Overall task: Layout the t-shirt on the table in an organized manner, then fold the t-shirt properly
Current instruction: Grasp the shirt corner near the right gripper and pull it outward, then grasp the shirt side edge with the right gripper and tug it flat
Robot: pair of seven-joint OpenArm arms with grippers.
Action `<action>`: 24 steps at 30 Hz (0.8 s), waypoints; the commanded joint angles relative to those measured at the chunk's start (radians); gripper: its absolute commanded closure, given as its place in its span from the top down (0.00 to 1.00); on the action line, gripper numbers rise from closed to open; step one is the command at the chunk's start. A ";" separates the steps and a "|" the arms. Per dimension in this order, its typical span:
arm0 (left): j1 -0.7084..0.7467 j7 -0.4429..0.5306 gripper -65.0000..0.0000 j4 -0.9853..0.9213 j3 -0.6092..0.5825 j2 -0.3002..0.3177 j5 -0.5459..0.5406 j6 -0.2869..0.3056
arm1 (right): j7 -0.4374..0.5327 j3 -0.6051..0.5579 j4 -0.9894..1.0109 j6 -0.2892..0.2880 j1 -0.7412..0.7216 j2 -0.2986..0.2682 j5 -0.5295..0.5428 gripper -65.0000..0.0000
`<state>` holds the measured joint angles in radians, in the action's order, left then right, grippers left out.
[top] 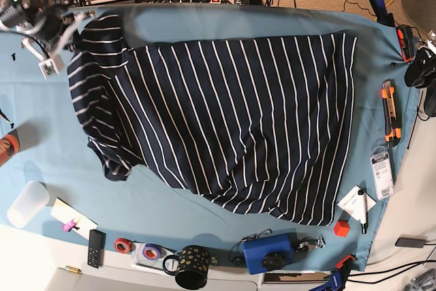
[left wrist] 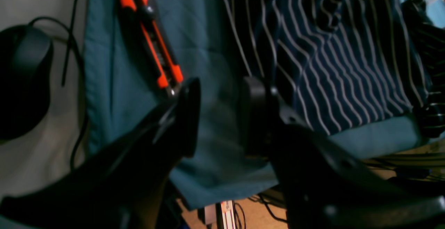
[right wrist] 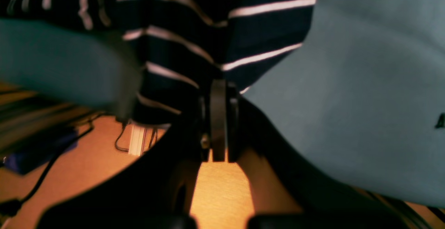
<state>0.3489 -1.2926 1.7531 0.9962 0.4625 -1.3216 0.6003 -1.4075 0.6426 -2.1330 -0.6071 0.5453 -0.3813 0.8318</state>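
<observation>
The t-shirt (top: 231, 114), dark navy with thin white stripes, lies spread across the table (top: 204, 217), its hem side wrinkled toward the near edge. At the far left corner my right gripper (right wrist: 218, 93) is shut, with the shirt's striped edge (right wrist: 180, 62) pinched at its fingertips and held just off the table's edge. My left gripper (left wrist: 222, 114) hangs open over bare teal cloth (left wrist: 208, 48) at the table's right end, nothing between its fingers (left wrist: 189, 117). The shirt's side (left wrist: 330, 65) lies just beside it, untouched.
An orange utility knife (top: 388, 110) (left wrist: 153, 41) lies close to the left gripper, a dark round mouse (left wrist: 24, 83) beyond the cloth edge. Along the near edge stand a dotted black mug (top: 191, 267), a blue box (top: 269, 250), tape rolls (top: 122, 244) and a white cup (top: 27, 202).
</observation>
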 commanded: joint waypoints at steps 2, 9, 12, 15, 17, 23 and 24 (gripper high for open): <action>-0.003 0.022 0.32 0.014 0.008 0.022 -0.026 0.003 | 0.011 0.051 -0.016 -0.016 0.058 -0.015 0.070 0.00; -0.003 0.030 0.32 0.014 0.008 0.022 -0.026 0.003 | 0.011 0.180 -0.016 -0.080 0.266 -0.014 0.211 0.00; -0.003 0.030 0.32 0.014 0.008 0.022 -0.026 0.003 | 0.011 0.183 -0.016 -0.091 0.336 -0.014 0.212 0.00; -0.003 0.031 0.32 0.014 0.008 0.022 -0.026 0.003 | 0.011 0.183 -0.016 -0.091 0.349 -0.014 0.236 0.00; -0.003 0.031 0.32 0.014 0.008 0.022 -0.026 0.003 | 0.011 0.183 -0.016 -0.091 0.349 -0.015 0.274 0.00; -0.003 0.029 0.32 0.014 0.008 0.022 -0.026 0.003 | 0.011 0.183 -0.017 -0.091 0.349 -0.016 0.294 0.22; -0.003 0.029 0.32 0.014 0.008 0.022 -0.026 0.003 | 0.011 0.183 -0.019 -0.091 0.347 -0.018 0.294 0.22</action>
<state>0.3485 -1.2850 1.7531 0.9962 0.4629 -1.3216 0.6003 -1.4094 0.8154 -2.1361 -0.6971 0.8860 -0.3828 1.1122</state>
